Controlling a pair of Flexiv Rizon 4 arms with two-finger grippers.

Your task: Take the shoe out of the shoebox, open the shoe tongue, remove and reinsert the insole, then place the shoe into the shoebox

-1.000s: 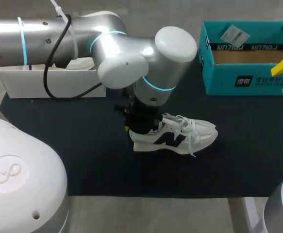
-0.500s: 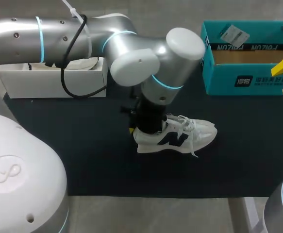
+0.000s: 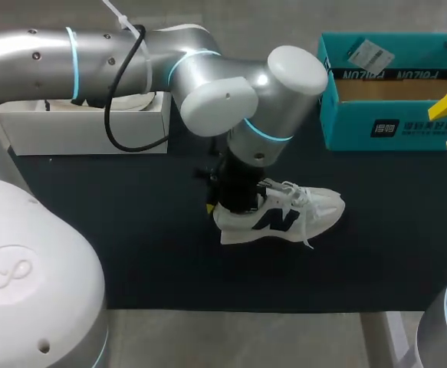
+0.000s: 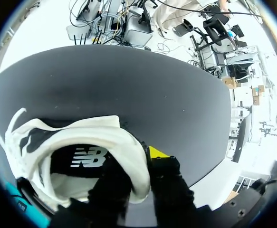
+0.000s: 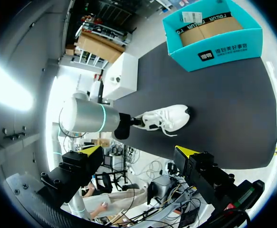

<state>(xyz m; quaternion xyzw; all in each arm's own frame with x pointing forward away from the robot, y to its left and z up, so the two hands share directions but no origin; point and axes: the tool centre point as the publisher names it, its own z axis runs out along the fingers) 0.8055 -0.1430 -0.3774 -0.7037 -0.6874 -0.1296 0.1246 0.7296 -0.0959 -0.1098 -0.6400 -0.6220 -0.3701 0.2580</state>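
Where the left gripper (image 4: 137, 168) meets the shoe (image 3: 284, 217), it's clamped on the heel collar — one finger inside, one outside. The left arm (image 3: 131, 61) spans in from the left, wrist pointing down at a slant. The shoe sits upright on the black mat (image 3: 169, 268), outside the shoebox (image 3: 392, 130). The right gripper (image 5: 138, 156) hangs well apart — fingers spread wide.

Black mat (image 3: 131, 253) carries the shoe (image 3: 315, 211); the shoebox (image 3: 346, 126) stands beyond the shoe rightward, a white box (image 3: 77, 130) beyond it leftward
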